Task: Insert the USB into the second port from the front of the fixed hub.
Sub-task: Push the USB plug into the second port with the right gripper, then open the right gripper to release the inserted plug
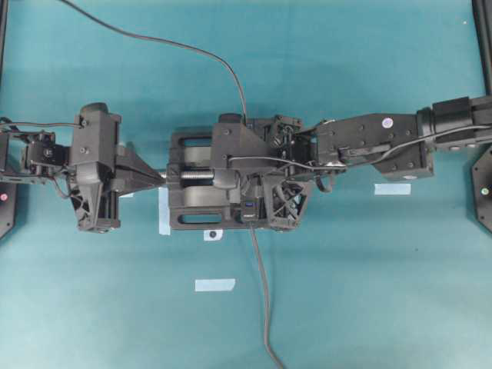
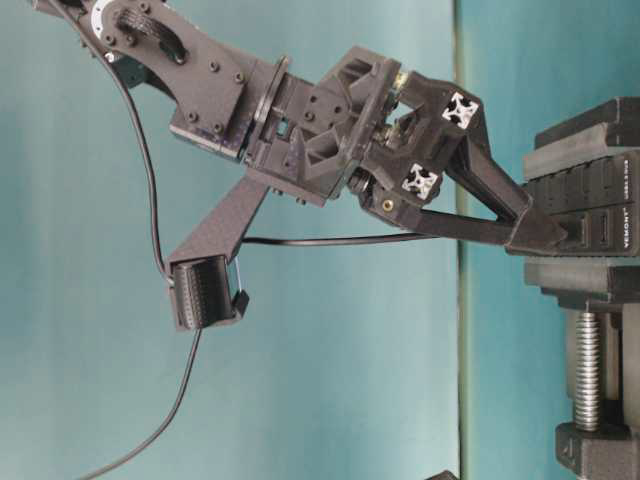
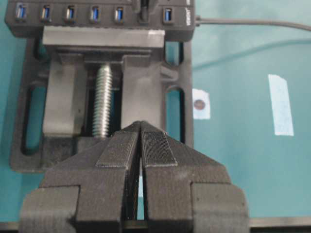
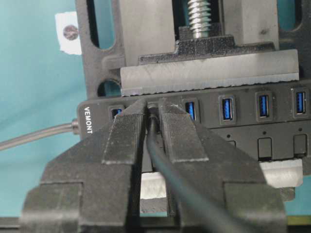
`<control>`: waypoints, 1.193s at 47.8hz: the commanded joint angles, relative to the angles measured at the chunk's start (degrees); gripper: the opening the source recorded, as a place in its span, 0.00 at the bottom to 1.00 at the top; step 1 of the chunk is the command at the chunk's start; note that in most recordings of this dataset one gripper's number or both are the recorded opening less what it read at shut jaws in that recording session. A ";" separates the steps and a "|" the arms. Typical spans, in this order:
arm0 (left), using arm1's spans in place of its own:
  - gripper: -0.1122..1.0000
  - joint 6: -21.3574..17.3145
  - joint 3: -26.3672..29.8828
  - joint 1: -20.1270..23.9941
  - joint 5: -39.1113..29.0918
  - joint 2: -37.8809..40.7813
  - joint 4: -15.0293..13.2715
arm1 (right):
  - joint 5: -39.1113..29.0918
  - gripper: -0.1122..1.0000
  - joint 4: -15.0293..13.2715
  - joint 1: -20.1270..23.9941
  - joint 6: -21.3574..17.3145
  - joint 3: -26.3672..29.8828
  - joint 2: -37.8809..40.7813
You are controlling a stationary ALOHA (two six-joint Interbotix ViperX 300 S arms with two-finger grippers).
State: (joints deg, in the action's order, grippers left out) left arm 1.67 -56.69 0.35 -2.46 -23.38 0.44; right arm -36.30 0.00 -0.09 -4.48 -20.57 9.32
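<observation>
The fixed hub (image 4: 243,126) is a long black bar with blue ports, clamped in the vise; it also shows in the left wrist view (image 3: 97,26) and at table level (image 2: 590,205). My right gripper (image 4: 153,104) is shut on the USB (image 4: 153,108), its tips against the hub's face (image 2: 545,237). The plug sits at the second port from the labelled end and covers it; the left wrist view shows it there too (image 3: 143,9). How deep it sits I cannot tell. Its thin cable (image 4: 175,179) trails back between the fingers. My left gripper (image 3: 141,125) is shut and empty at the vise's screw end (image 1: 157,175).
A black screw vise (image 3: 141,82) holds the hub on the teal table. The hub's own grey cable (image 1: 261,292) runs off toward the table's front edge. Tape strips (image 1: 214,284) (image 1: 392,188) and a white dotted sticker (image 3: 200,103) lie on the surface.
</observation>
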 commanded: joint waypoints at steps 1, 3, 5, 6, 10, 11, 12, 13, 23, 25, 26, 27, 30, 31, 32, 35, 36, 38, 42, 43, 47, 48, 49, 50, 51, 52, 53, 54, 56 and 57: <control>0.10 -0.09 0.62 0.00 0.53 -0.18 0.09 | -0.44 0.17 0.35 0.62 0.44 -0.88 -0.18; 0.10 -0.09 0.70 0.00 0.53 -0.18 0.09 | -0.44 0.17 0.44 0.70 0.44 -0.97 -0.18; 0.10 -0.09 0.70 0.00 0.53 -0.09 0.09 | -0.44 0.17 0.44 0.62 0.44 -0.97 -0.18; 0.10 -0.09 0.70 -0.09 0.53 -0.09 0.09 | -0.44 0.17 0.44 0.62 0.44 -1.05 -0.18; 0.10 -0.09 0.88 -0.09 0.53 0.00 0.09 | -0.44 0.17 0.44 0.62 0.44 -0.97 -0.09; 0.10 -0.09 0.88 0.00 0.53 0.09 0.09 | -0.44 0.17 0.44 0.62 0.44 -1.05 -0.18; 0.10 -0.09 0.88 -0.09 0.53 0.18 0.09 | -0.44 0.17 0.44 0.62 0.44 -1.05 -0.09; 0.10 -0.09 0.97 -0.09 0.53 0.18 0.09 | -0.44 0.17 0.44 0.62 0.44 -0.97 -0.09; 0.10 -0.09 0.97 -0.09 0.53 0.18 0.09 | -0.09 0.16 0.44 0.62 0.09 -0.62 -0.18; 0.10 -0.09 0.97 0.00 0.53 0.18 0.09 | 0.18 0.17 0.44 0.62 0.00 -0.62 -0.26; 0.10 -0.09 0.97 0.00 0.53 0.18 0.09 | 0.26 0.17 0.44 0.62 -0.09 -0.62 -0.26; 0.10 -0.09 0.97 -0.09 0.53 0.18 0.09 | 0.26 0.17 0.44 0.53 -0.09 -0.62 -0.26; 0.10 -0.09 0.97 0.00 0.53 0.18 0.09 | 0.53 0.17 0.44 0.35 -0.18 -0.62 -0.26; 0.10 0.00 0.97 -0.09 0.53 0.18 0.09 | 0.53 0.17 0.44 0.35 -0.09 -0.70 -0.26; 0.10 0.00 0.97 -0.09 0.53 0.18 0.09 | 0.62 0.17 0.44 0.35 0.00 -0.70 -0.26; 0.10 0.00 0.97 -0.09 0.53 0.26 0.09 | 0.70 0.18 0.44 0.26 0.09 -0.70 -0.35; 0.10 0.00 0.97 -0.09 0.53 0.18 0.09 | 0.88 0.18 0.44 0.26 0.09 -0.70 -0.44; 0.10 0.00 0.97 -0.09 0.53 0.18 0.09 | 1.32 0.20 0.44 0.26 0.09 -0.70 -0.53; 0.10 0.00 0.97 -0.09 0.53 0.18 0.09 | 2.46 0.23 0.44 0.18 0.09 -0.88 -0.79; 0.10 0.00 0.97 -0.09 0.53 0.26 0.09 | 2.72 0.24 0.44 0.18 0.09 -0.88 -0.88; 0.10 0.00 1.05 -0.09 0.53 0.18 0.09 | 2.99 0.30 0.44 0.18 0.09 -0.88 -0.88; 0.10 0.00 1.05 -0.09 0.53 0.26 0.09 | 2.90 0.32 0.44 0.18 0.09 -0.88 -0.88; 0.10 0.00 1.05 -0.09 0.53 0.18 0.09 | 2.90 0.34 0.44 0.18 0.09 -0.88 -0.88; 0.10 0.00 1.05 -0.09 0.53 0.26 0.09 | 2.90 0.36 0.44 0.18 0.09 -0.97 -0.88; 0.10 0.00 1.05 -0.09 0.53 0.18 0.09 | 2.90 0.38 0.44 0.18 0.00 -0.88 -0.88; 0.10 0.00 1.05 -0.18 0.53 0.26 0.09 | 2.90 0.41 0.44 0.26 -0.09 -0.88 -0.97; 0.10 0.00 1.05 -0.09 0.53 0.18 0.09 | 2.90 0.45 0.44 0.18 -0.18 -0.88 -0.97; 0.10 0.00 1.05 -0.09 0.53 0.18 0.09 | 2.90 0.48 0.44 0.18 -0.26 -0.88 -0.97; 0.10 0.00 1.05 -0.09 0.53 0.26 0.09 | 2.90 0.55 0.44 0.18 -0.26 -0.88 -0.97; 0.10 0.00 1.05 -0.09 0.53 0.18 0.09 | 2.90 0.58 0.44 0.18 -0.26 -0.88 -1.05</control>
State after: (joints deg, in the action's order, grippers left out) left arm 1.67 -56.78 0.35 -2.46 -22.85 0.44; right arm -33.66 0.35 -0.09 -4.57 -22.06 9.49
